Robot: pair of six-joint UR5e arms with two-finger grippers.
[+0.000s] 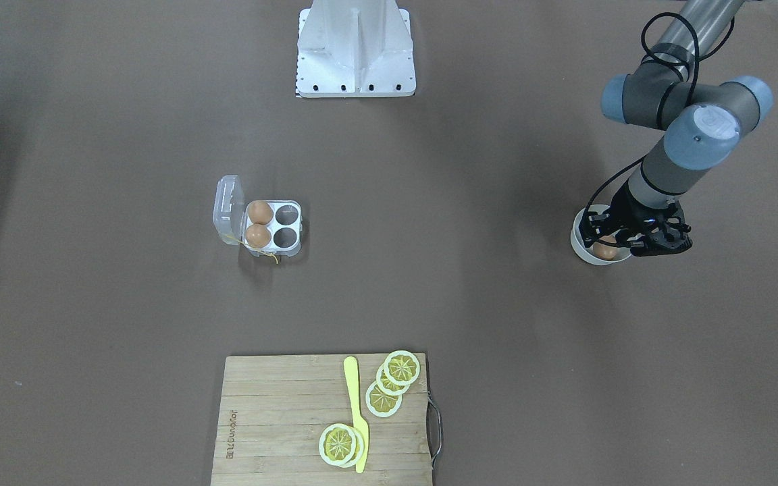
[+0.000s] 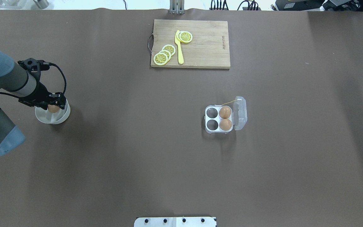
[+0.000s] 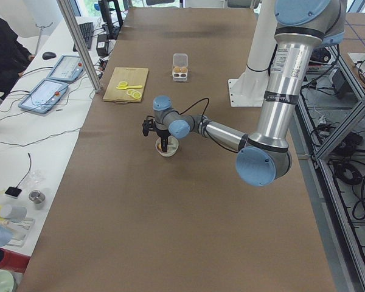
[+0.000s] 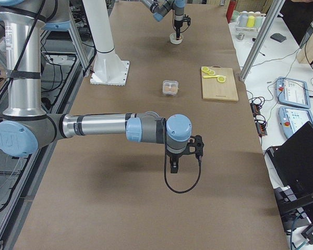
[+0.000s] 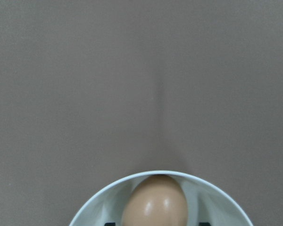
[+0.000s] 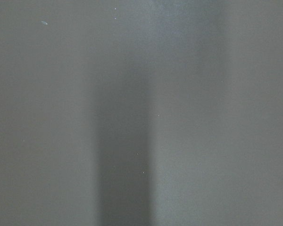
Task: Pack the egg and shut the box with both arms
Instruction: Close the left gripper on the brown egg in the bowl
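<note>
**Item 1, the egg** (image 5: 154, 200). It lies loose in the white bowl (image 2: 62, 117) at mid-left of the overhead view, well apart from the box. It sits directly beneath the left gripper (image 2: 52, 103), so by my reading you need a straight descent with no sideways reach. Its long axis seems to run up the left wrist frame, between the fingers. The frame's bottom edge cuts off its lower end, so treat that as a reading only.

**Item 2, left gripper.** It is part open. Black fingertips (image 5: 112, 223) show at the bottom edge of the wrist view, one on either side of the egg and apparently clear of it. Only slivers of them are visible.

**Item 3, the box** (image 2: 219, 119). It stands right of centre in the overhead view, with its lid (image 2: 240, 113) swung open to the right. Two eggs fill the right-hand cells. The empty cells (image 2: 212, 112) are on the left, facing the bowl.

**Item 4, right gripper** (image 4: 175, 165). You see it only in the right-side view, at lower centre, hanging over bare table. From there you cannot tell whether it is spread or closed, and its own wrist view shows nothing but blurred table. The left arm is by far the nearer to the egg.
</note>
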